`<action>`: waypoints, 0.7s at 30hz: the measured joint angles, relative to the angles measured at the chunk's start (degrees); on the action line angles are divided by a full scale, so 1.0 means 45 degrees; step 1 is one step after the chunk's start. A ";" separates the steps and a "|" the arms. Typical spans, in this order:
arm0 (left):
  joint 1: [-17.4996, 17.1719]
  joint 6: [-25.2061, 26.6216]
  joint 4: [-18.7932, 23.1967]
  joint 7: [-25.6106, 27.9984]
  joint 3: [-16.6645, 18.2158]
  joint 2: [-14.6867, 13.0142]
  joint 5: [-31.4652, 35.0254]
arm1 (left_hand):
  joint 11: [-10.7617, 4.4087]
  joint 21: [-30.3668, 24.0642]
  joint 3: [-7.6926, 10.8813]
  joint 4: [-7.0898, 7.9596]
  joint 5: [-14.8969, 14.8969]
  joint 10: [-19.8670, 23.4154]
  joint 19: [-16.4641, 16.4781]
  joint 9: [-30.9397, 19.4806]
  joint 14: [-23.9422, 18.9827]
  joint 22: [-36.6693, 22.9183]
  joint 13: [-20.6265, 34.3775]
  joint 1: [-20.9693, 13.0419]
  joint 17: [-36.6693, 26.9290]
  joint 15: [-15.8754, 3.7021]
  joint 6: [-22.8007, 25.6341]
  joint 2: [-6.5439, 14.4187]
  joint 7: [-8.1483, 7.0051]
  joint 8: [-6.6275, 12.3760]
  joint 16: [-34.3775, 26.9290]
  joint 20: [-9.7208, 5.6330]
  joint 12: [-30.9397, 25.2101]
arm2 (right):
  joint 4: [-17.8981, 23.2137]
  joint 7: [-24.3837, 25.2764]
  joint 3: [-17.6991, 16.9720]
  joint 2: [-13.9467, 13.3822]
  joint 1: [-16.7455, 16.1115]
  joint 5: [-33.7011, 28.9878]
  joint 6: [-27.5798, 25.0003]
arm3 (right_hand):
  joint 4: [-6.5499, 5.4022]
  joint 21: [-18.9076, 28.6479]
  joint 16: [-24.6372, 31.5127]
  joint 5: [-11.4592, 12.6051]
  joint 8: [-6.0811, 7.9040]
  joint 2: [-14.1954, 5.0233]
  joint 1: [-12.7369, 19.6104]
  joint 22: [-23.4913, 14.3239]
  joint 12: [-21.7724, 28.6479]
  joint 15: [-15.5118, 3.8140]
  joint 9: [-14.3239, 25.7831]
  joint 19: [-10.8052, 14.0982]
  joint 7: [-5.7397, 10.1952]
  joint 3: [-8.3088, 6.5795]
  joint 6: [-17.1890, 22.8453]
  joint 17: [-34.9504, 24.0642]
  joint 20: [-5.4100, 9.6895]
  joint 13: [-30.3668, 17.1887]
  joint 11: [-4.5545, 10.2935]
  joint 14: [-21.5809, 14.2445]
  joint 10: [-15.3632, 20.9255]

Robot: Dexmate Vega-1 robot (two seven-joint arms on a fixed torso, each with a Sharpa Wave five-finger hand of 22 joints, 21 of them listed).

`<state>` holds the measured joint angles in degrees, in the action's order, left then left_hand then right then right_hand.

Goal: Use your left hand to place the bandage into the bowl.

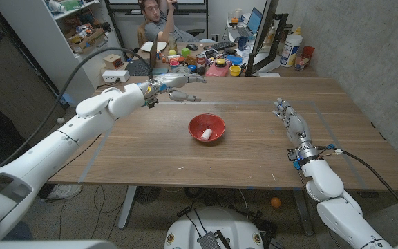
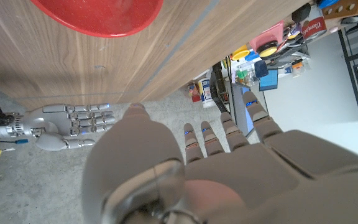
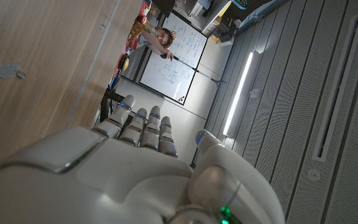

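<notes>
The red bowl (image 2: 98, 15) is cut off by the left wrist view's edge; desk clutter (image 1: 206, 61) behind the table is clear enough to identify in part.

Beyond the wooden table (image 1: 268, 149), a person (image 1: 156, 21) is seen seated, one arm raised to the head. A cluttered desk (image 1: 206, 59) is spread out in front of that person, with a yellow cup (image 1: 235, 70), a pink item (image 1: 218, 69) and a green ball (image 1: 173, 52) picked out among the mess. A laptop (image 1: 254, 21) is propped open farther back. A white canister (image 1: 291, 50) and a red cup (image 1: 304, 55) are set near the concrete wall on the right. White shelving (image 1: 74, 28) is stacked with boxes on the left. An orange ball (image 1: 275, 203) is spotted on the floor under the table. A whiteboard (image 3: 178, 53) is caught in the right wrist view.
</notes>
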<state>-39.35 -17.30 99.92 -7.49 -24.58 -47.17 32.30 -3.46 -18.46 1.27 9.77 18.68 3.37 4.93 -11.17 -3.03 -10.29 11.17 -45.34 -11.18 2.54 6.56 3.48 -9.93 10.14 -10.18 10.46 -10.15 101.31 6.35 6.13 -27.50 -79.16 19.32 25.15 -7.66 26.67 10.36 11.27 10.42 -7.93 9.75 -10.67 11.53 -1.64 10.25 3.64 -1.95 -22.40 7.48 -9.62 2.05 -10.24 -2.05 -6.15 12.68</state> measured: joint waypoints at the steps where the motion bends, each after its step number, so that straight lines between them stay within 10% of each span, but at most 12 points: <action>1: -0.0024 0.0000 0.0001 0.0000 0.0025 0.0005 0.0000 | 0.0011 0.0018 -0.0078 0.0016 0.0000 -0.0122 -0.0112 0.0000 0.0093 -0.0002 0.0000 0.0162 0.0000 0.0026 -0.0113 0.0040 -0.0019 0.0000 0.0000 -0.0027 0.0000 | 0.0000 0.0002 0.0000 0.0000 0.0000 -0.0003 -0.0001 | 0.0000 0.0000 0.0000 0.0000 0.0000 0.0000 0.0000 0.0000 0.0000 -0.0001 0.0000 0.0000 0.0000 0.0000 0.0000 0.0000 0.0000 0.0000 0.0000 0.0000 0.0000; 21: -0.0637 -0.0874 -0.0456 0.2749 0.0853 0.0405 -0.0706 | 0.0107 0.0715 -0.0901 0.0042 0.0000 -0.1285 -0.1141 0.0056 0.1440 -0.0057 -0.0089 0.2055 0.0016 0.0397 -0.1302 0.0261 -0.0229 0.0001 0.0000 0.0053 -0.0059 | 0.0203 0.0466 0.0135 0.0099 -0.0089 -0.0356 -0.0202 | -0.0001 -0.0076 0.0000 0.0000 0.0000 0.0000 0.0001 0.0000 0.0000 0.0000 0.0001 0.0000 0.0000 0.0000 0.0000 0.0000 0.0000 0.0000 0.0000 0.0000 0.0000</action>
<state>-42.22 -21.23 97.87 4.88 -20.74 -45.35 29.12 -2.97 -15.24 -2.79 9.96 18.68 -2.41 -0.21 -10.92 3.45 -10.54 10.77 -36.09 -11.11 4.32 0.70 4.65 -10.96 10.14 -10.18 10.69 -10.41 102.22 8.44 6.74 -27.06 -79.57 17.72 24.24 -7.66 26.33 10.36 11.27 10.42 -7.93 9.75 -10.67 11.53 -1.65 10.25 3.63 -1.95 -22.40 7.47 -9.62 2.05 -10.24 -2.05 -6.15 12.68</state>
